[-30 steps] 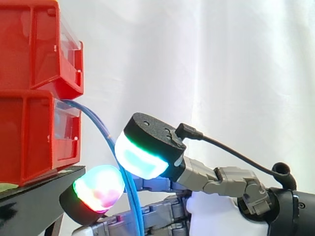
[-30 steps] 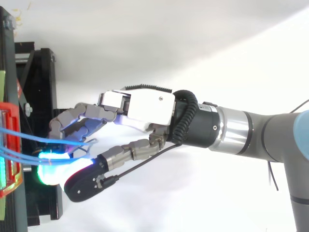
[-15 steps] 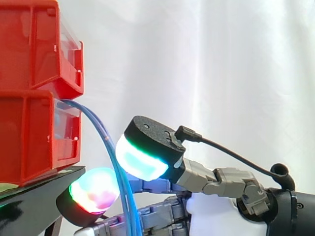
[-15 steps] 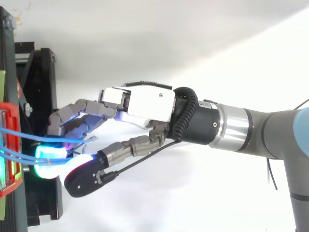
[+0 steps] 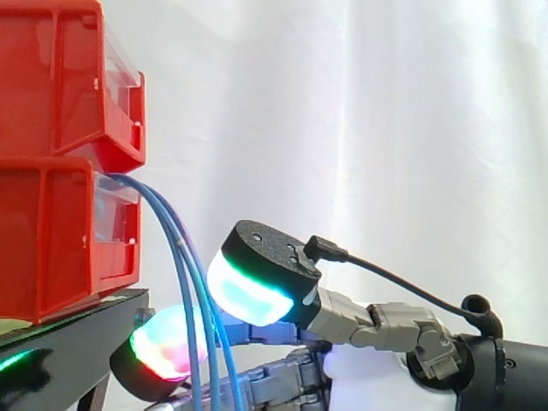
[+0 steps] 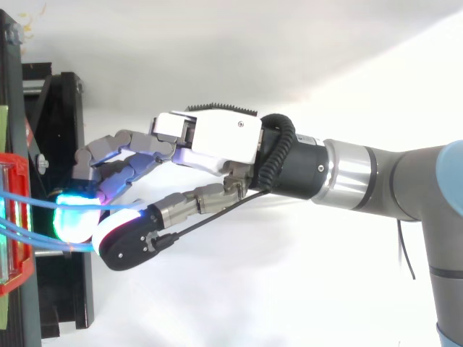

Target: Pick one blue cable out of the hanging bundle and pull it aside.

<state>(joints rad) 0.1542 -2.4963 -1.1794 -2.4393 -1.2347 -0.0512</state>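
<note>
Several thin blue cables (image 5: 177, 250) hang out of the lower red bin (image 5: 51, 235) and fan down in front of the black stand (image 5: 68, 336). In the top view they run rightward from the bin's edge (image 6: 14, 275) as blue cables (image 6: 29, 202). My hand (image 6: 217, 143) reaches in from the right with its fingers curled. Its thumb pad (image 5: 250, 289) and a glowing fingertip (image 5: 167, 347) lie on either side of the strands. From above, the upper cable ends between the thumb pad (image 6: 126, 235) and the cyan fingertip (image 6: 76, 218), which stand close but apart.
A second red bin (image 5: 56, 77) sits stacked on the lower one. The black stand (image 6: 61, 108) stands at the left edge, close to my fingertips. A white curtain hangs behind, and a white surface stretches to the right under the arm (image 6: 362, 184).
My hand has moved a little sideways, the thumb pad and the glowing fingertip still apart. The hanging cables, bunched together before, have spread into separate strands.
</note>
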